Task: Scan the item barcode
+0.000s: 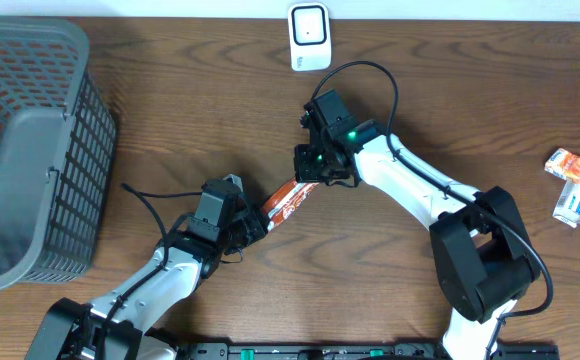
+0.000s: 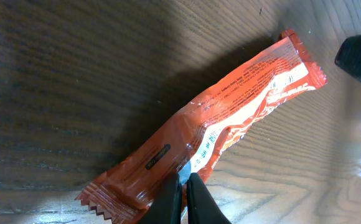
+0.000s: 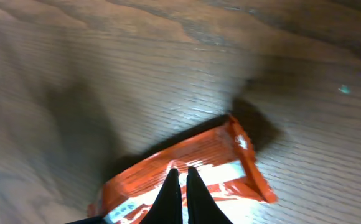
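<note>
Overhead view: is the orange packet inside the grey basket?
No, the orange packet sits out over the wooden table, well apart from the grey basket.

Seeing glossy, crinkled plastic film on the wrapper point(image 2: 230, 118); grained wood, softly sheened, on the table point(image 1: 170, 120); matt plastic lattice on the basket point(image 1: 82, 160) at nine o'clock.

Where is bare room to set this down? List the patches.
Bare wood: between basket and scanner; between scanner and the packets at right. Crowded: mid-table, where left claw and right claw pinch the orange wrapper.
</note>
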Motion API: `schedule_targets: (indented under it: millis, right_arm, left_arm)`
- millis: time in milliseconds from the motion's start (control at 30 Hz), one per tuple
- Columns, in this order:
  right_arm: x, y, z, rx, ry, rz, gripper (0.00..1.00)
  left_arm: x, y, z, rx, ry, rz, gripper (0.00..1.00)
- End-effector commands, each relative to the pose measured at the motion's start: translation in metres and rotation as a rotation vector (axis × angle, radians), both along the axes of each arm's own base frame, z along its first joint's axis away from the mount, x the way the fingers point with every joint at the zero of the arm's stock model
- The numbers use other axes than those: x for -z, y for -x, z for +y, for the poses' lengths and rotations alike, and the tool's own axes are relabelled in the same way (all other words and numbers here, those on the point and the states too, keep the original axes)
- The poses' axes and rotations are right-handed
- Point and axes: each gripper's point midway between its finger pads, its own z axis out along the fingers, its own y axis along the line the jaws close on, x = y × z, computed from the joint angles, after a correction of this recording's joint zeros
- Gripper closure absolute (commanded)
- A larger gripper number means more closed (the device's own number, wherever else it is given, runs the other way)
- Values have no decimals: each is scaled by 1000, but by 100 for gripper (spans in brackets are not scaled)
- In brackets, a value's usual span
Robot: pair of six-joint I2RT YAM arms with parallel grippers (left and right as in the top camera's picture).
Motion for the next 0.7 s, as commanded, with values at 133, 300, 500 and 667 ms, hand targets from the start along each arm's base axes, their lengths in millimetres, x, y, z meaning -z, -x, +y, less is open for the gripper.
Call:
schedule_targets:
  millis: [133, 300, 500, 667]
  right_arm:
    - [19, 17, 14, -37, -14, 78, 99]
    - [24, 26, 20, -60, -2, 96, 99]
    - [28, 38, 15, -70, 32, 136, 99]
    - [32, 32, -1, -49, 97, 118, 99]
  left_arm:
    - [13, 1, 3, -15, -27, 40, 93]
    - [23, 5, 5, -15, -42, 73, 93]
    - [31, 6, 9, -27, -74, 85, 93]
    - [33, 7, 10, -29, -84, 84, 93]
